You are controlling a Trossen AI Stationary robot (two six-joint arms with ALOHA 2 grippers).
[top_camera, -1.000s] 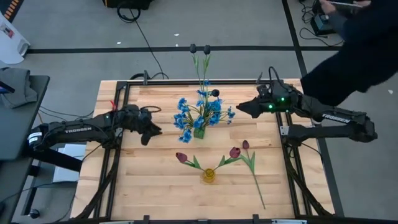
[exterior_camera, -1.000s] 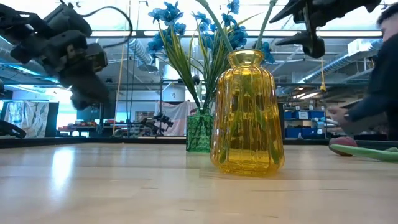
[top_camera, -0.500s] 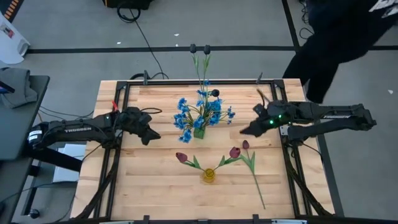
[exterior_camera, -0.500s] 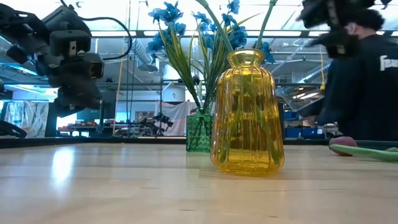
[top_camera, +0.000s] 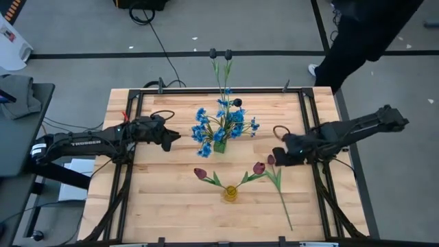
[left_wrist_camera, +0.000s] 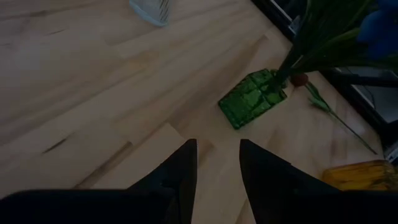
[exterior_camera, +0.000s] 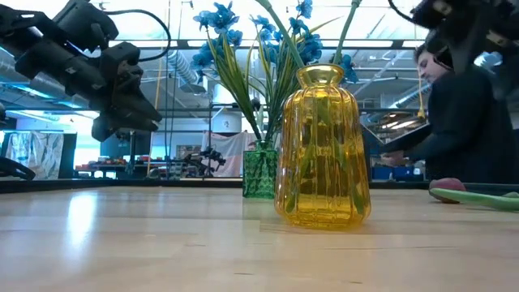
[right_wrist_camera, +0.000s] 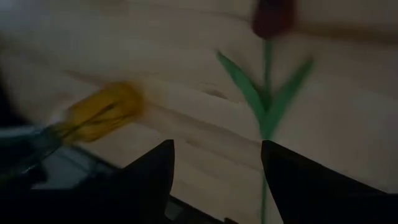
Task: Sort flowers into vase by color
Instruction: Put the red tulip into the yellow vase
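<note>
Flowers are mostly sorted on the pale wooden bench: blue blossom sprays stand in the small green glass vase, and two dark red tulip buds lean out of the ribbed yellow glass vase. One red tulip with a long green stem lies flat just beside the yellow vase, likely the next pick. The right end effector hangs over its bud with fingers spread and empty, apparently lining up a grasp. The left end effector waits near the green vase, fingers slightly parted, holding nothing
</note>
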